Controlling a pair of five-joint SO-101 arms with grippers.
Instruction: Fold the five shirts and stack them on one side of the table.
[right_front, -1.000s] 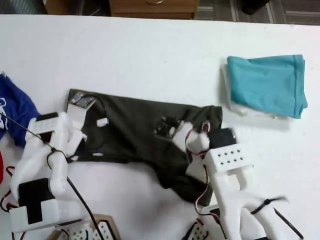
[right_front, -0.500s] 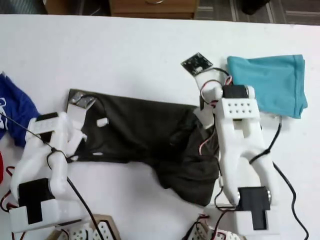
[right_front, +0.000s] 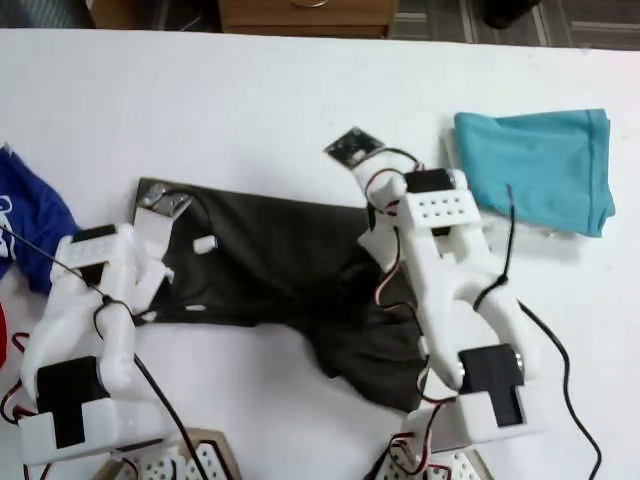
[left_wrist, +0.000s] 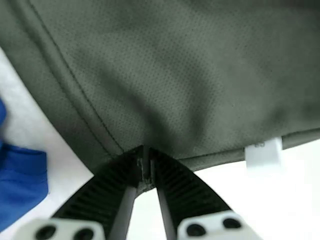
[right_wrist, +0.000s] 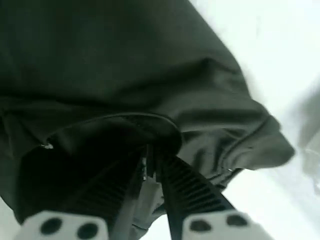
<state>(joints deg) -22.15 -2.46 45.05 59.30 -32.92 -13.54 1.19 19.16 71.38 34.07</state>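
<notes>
White table (right_front: 250, 100) takes up most of the high view, with a wooden cabinet (right_front: 305, 15) just past its far edge. A dark olive shirt (right_front: 270, 260) lies across the middle of the table. It is spread fairly flat along its left and centre and bunched into rumpled folds at its right end, where a lobe of cloth reaches toward the near edge.

The left arm (right_front: 85, 300) stands at the shirt's left end. In its wrist view the left gripper (left_wrist: 146, 160) is clamped tight on the shirt's stitched hem, the two black ribbed fingers pressed together with the fabric edge pinched between them. A small white label (left_wrist: 263, 151) sticks out from the same hem a little way along.

The right arm (right_front: 450, 260) stretches from the near edge over the bunched right end of the shirt. Its wrist view shows the right gripper (right_wrist: 148, 167) closed on a dark fold — the fingers meet with cloth caught between them, and a curved seam arches just beyond the tips.

A folded teal shirt (right_front: 535, 165) sits on the far right of the table, apart from the olive one. A blue shirt (right_front: 30, 225) lies crumpled at the table's left edge — near the left arm and the olive shirt's left end, with a strip of bare table between the two garments.
</notes>
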